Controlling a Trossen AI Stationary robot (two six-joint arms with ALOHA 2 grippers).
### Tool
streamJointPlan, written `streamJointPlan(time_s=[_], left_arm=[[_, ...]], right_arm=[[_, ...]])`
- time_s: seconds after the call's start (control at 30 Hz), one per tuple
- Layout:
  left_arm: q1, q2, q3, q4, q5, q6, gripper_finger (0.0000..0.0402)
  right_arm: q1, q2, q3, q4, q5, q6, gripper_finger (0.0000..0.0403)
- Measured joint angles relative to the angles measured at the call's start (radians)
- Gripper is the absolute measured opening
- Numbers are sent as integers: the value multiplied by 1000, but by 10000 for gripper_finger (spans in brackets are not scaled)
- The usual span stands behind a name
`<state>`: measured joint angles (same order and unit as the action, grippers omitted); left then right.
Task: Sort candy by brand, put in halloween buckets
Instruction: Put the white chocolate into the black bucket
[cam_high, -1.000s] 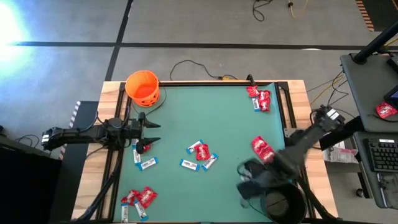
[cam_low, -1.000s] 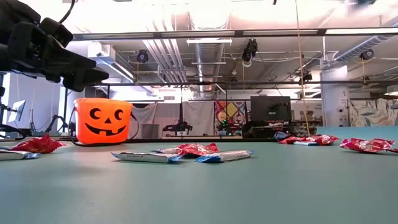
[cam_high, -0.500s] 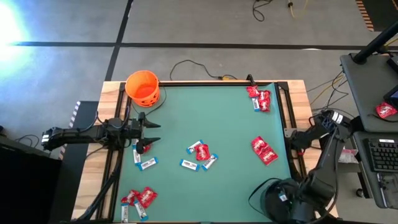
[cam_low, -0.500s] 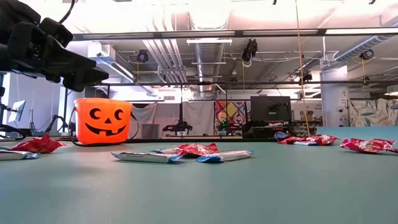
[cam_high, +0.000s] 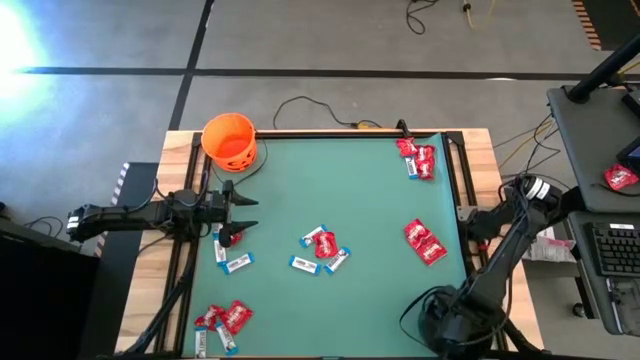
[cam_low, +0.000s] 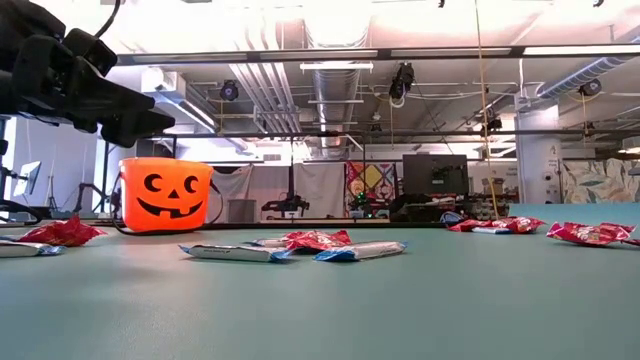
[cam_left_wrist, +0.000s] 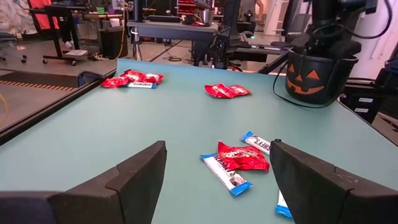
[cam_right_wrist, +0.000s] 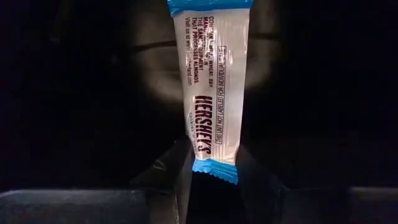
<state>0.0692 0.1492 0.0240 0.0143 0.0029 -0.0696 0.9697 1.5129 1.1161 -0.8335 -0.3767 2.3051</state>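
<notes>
Right gripper inside black bucket, pinching blue-and-white bar by its end, left gripper jaws wide, empty, above mat's left edge

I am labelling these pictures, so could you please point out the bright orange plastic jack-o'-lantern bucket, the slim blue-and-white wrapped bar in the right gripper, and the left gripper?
Orange bucket (cam_low: 165, 195): low view, its face.
Blue-and-white bar (cam_right_wrist: 210, 93): right wrist view, mid-wrapper.
Left gripper (cam_left_wrist: 217, 165): left wrist view, midway between fingertips.

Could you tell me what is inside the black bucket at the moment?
The right gripper reaches into the black bucket, shut on a blue-and-white bar hanging in the dark interior. The bucket's bottom, and any candy already dropped there, cannot be seen.
</notes>
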Motion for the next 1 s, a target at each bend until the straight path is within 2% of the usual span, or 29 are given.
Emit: streamJointPlan(time_s=[0.13, 0.23, 0.43, 0.7, 0.83, 1.0], left_arm=[[0, 0, 0, 0, 0, 0, 272], [0, 0, 0, 0, 0, 0, 272], [0, 0, 0, 0, 0, 0, 272], [0, 0, 0, 0, 0, 0, 272], [0, 0, 0, 0, 0, 0, 272], [0, 0, 0, 0, 0, 0, 272]], right_arm=[[-2, -16, -71, 116, -26, -9, 106], [-2, -20, -85, 129, -47, -9, 112], [-4, -35, -44, 35, -44, -8, 173], [-39, -137, 127, -89, -77, 14, 252], [-104, -171, 243, -194, -67, 15, 265], [-203, -169, 331, -354, 3, 9, 263]])
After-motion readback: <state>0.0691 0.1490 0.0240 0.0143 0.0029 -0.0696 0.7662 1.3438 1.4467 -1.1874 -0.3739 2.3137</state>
